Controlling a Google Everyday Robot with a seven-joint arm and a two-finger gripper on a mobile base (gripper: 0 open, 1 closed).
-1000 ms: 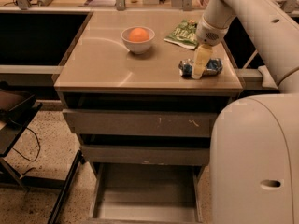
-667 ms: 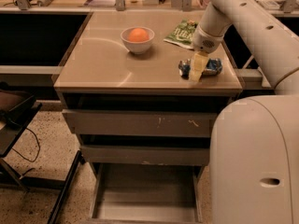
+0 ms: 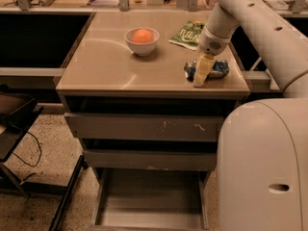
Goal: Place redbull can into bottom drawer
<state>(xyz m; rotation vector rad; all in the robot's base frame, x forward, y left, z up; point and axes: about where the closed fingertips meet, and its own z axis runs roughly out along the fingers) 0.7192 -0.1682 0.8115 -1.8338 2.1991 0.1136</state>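
The redbull can (image 3: 219, 68) lies on its side at the front right of the cabinet top (image 3: 106, 66). My gripper (image 3: 202, 72) points down right over the can's middle, low against it, and stands open, with one pale finger (image 3: 200, 74) in front of the can, which shows on both sides of it. The can rests on the top. The bottom drawer (image 3: 149, 203) is pulled out below, its flat grey floor bare.
A white bowl (image 3: 142, 43) holding an orange (image 3: 142, 35) stands mid-top. A green snack bag (image 3: 188, 32) lies behind the can. The two upper drawers (image 3: 144, 126) stand slightly out. My white body (image 3: 264, 167) fills the right foreground. A black stand (image 3: 14, 124) is at left.
My gripper has come down and slightly left onto the can. The can, bowl and drawers have not moved.
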